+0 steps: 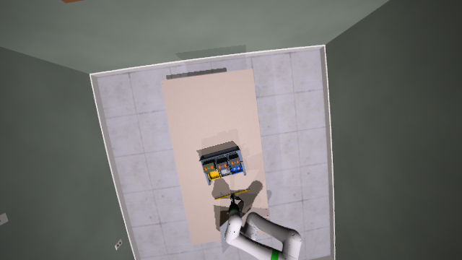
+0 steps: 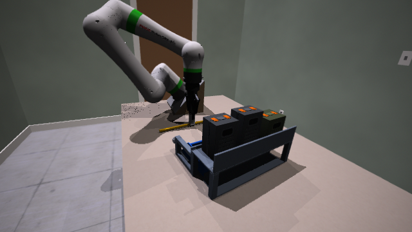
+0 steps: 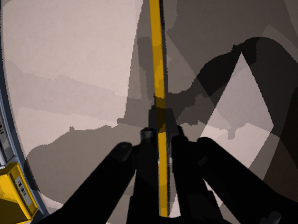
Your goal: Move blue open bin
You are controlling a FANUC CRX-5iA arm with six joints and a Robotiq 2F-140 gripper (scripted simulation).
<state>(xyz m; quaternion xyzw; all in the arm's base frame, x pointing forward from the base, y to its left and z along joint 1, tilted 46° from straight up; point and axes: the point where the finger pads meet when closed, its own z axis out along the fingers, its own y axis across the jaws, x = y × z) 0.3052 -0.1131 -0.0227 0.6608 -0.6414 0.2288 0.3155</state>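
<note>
Blue open-fronted bin (image 1: 236, 169) at one end of grey shelf rack (image 1: 245, 170), white bin (image 1: 225, 172) between it and yellow bin (image 1: 214, 175). Long thin yellow bar (image 1: 242, 191) near, under black hand (image 1: 232, 196). All above or on beige rectangular worktop (image 1: 213, 105).

Red lettering, too small to read, stands on the white robot arm (image 2: 158, 30), with dark characters after it. The yellow bin (image 3: 19, 192) bears a label with illegible marks.

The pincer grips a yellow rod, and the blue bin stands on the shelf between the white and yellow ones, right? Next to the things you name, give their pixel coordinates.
No: the blue bin (image 1: 237, 169) (image 2: 195, 143) is at one end of the shelf (image 1: 219, 153) (image 2: 254, 151) (image 3: 19, 156), the white bin (image 1: 225, 172) (image 3: 5, 147) between it and the yellow bin (image 1: 214, 175) (image 3: 12, 200), the top view shows. The pincer (image 1: 232, 195) (image 2: 192, 124) (image 3: 160, 120) does grip a yellow rod (image 1: 221, 196) (image 2: 174, 128) (image 3: 156, 40).
</note>
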